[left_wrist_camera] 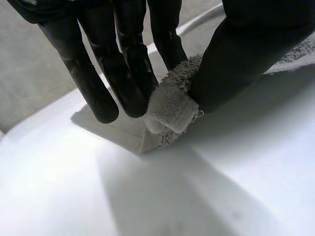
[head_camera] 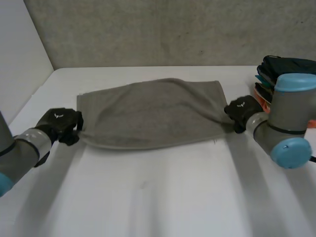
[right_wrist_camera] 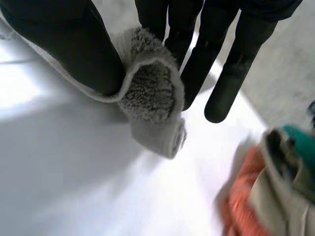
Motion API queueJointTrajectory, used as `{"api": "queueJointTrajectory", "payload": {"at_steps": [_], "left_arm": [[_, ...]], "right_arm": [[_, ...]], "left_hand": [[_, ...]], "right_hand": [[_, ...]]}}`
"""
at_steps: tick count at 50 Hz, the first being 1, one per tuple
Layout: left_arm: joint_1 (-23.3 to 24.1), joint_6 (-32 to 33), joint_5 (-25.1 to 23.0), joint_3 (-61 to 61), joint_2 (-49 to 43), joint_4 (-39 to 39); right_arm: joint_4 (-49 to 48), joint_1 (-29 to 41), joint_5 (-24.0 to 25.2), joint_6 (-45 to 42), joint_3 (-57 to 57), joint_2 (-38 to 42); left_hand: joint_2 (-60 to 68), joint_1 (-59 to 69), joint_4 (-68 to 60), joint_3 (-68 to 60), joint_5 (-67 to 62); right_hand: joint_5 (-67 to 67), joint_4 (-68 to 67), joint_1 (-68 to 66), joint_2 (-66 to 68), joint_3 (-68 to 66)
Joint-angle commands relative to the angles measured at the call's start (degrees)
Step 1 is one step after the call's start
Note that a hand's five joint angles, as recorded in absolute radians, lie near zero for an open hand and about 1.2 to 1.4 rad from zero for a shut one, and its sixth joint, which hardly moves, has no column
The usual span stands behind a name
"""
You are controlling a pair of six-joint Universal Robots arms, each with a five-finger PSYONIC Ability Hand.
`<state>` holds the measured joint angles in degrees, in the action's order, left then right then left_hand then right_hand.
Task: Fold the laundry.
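A grey towel [head_camera: 153, 116] lies spread across the middle of the white table [head_camera: 163, 197], stretched between my two hands. My left hand [head_camera: 61, 124] pinches the towel's near left corner [left_wrist_camera: 170, 105] between thumb and fingers [left_wrist_camera: 133, 83]. My right hand [head_camera: 242, 111] pinches the near right corner [right_wrist_camera: 150, 96] the same way, the cloth bunched between its thumb and fingers [right_wrist_camera: 197, 64]. The towel's front edge sags a little between the two grips.
A stack of folded clothes [head_camera: 269, 79], dark, teal and orange, stands at the table's right edge just behind my right arm; the stack [right_wrist_camera: 268, 191] also lies close beside the right hand. A grey wall runs behind the table.
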<state>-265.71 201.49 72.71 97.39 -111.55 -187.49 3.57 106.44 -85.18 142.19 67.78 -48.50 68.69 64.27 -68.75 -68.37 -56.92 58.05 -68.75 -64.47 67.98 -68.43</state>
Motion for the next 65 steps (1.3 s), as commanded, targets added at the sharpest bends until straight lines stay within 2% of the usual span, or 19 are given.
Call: {"api": "queueJointTrajectory", "payload": {"at_steps": [1,7,10,16,19,22,25,29,32,34,38,49,50,51,52,53,54,60,65], "left_arm": [[-1.65,0.48,-4.86,5.17,6.87,2.75],[-3.67,2.05,-3.81,7.63,9.77,9.5],[-5.42,6.26,-3.81,8.87,13.2,19.59],[-9.29,22.93,-5.12,9.92,15.67,43.74],[-9.74,29.72,-6.0,9.23,15.14,48.09],[-8.86,31.33,-7.06,7.65,13.56,45.39],[-5.88,28.35,-6.98,2.99,9.53,38.8],[-2.27,21.5,-3.56,-5.09,2.94,29.57],[-0.07,17.1,1.36,-12.12,-2.25,23.59],[1.5,15.17,5.04,-16.85,-6.02,20.08],[3.44,14.1,9.01,-23.63,-11.82,16.12],[5.91,13.66,12.8,-35.86,-23.79,7.59],[6.08,13.23,12.98,-37.09,-25.1,6.36],[6.26,12.96,12.98,-37.62,-25.64,5.74],[6.43,12.61,12.98,-37.97,-26.08,5.21],[6.61,12.17,12.89,-38.41,-26.52,4.69],[7.13,11.56,12.89,-39.11,-26.87,3.81],[8.02,9.8,14.03,-38.68,-22.4,2.75],[7.41,6.46,14.39,-34.91,-14.94,1.08]], "right_arm": [[9.17,-2.55,-0.25,3.44,3.4,-2.65],[13.83,-5.8,-0.78,1.78,11.48,-7.56],[15.76,-8.78,-0.52,-5.68,18.42,-13.8],[21.65,-12.48,0.71,-23.42,28.09,-22.94],[21.22,-11.35,2.03,-22.85,27.76,-22.96],[20.52,-10.03,2.04,-20.82,25.48,-20.86],[18.24,-7.74,0.98,-15.91,20.3,-17.17],[14.55,-4.84,-2.26,-8.52,12.13,-11.9],[11.03,-2.82,-5.43,-4.56,5.27,-7.33],[8.23,-1.42,-7.53,-3.51,0.45,-3.65],[3.4,0.52,-9.56,-3.41,-7.02,1.98],[-9.54,4.13,-12.91,-6.22,-24.0,16.32],[-10.24,4.65,-13.17,-7.01,-26.1,18.5],[-10.6,4.83,-13.43,-7.45,-27.25,19.48],[-11.12,5.09,-13.78,-7.72,-28.14,20.45],[-11.56,5.44,-14.31,-8.15,-28.84,21.24],[-12.78,5.8,-15.27,-8.59,-29.89,22.29],[-18.68,5.54,-16.86,-6.41,-28.5,18.54],[-20.18,4.4,-15.46,-1.49,-22.0,10.37]], "left_hand": [[11.31,15.73,-11.25,-11.63,-13.08],[11.31,15.73,-11.25,-11.63,-13.08],[11.31,15.73,-11.25,-11.63,-13.08],[11.31,15.73,-11.25,-11.63,-13.08],[11.31,15.73,-11.25,-11.63,-13.08],[11.31,15.73,-11.25,-11.63,-13.08],[11.31,15.73,-11.25,-11.63,-13.08],[11.31,15.73,-11.25,-11.63,-13.08],[11.31,15.73,-11.25,-11.63,-13.08],[11.31,15.73,-11.25,-11.63,-13.08],[11.31,15.73,-11.25,-11.63,-13.08],[11.31,15.73,-11.25,-11.63,-13.08],[11.31,15.73,-11.25,-11.63,-13.08],[11.31,15.73,-11.25,-11.63,-13.08],[3.0,7.42,-2.94,-3.32,-4.77],[-24.73,-20.31,24.79,24.41,22.96],[-58.69,-54.27,58.75,58.37,56.92],[-58.69,-54.27,58.75,58.37,56.92],[-58.69,-54.27,58.75,58.37,56.92]], "right_hand": [[11.95,-11.25,-15.53,12.02,-11.57],[11.95,-11.25,-15.53,12.02,-11.57],[11.95,-11.25,-15.53,12.02,-11.57],[11.95,-11.25,-15.53,12.02,-11.57],[11.95,-11.25,-15.53,12.02,-11.57],[11.95,-11.25,-15.53,12.02,-11.57],[11.95,-11.25,-15.53,12.02,-11.57],[11.95,-11.25,-15.53,12.02,-11.57],[11.95,-11.25,-15.53,12.02,-11.57],[11.95,-11.25,-15.53,12.02,-11.57],[11.95,-11.25,-15.53,12.02,-11.57],[11.95,-11.25,-15.53,12.02,-11.57],[7.44,-6.73,-11.01,7.5,-7.05],[-17.92,18.63,14.35,-17.86,18.3],[-51.48,52.18,47.9,-51.42,51.86],[-58.05,58.75,54.47,-57.98,58.43],[-58.05,58.75,54.47,-57.98,58.43],[-58.05,58.75,54.47,-57.98,58.43],[-58.05,58.75,54.47,-57.98,58.43]]}}
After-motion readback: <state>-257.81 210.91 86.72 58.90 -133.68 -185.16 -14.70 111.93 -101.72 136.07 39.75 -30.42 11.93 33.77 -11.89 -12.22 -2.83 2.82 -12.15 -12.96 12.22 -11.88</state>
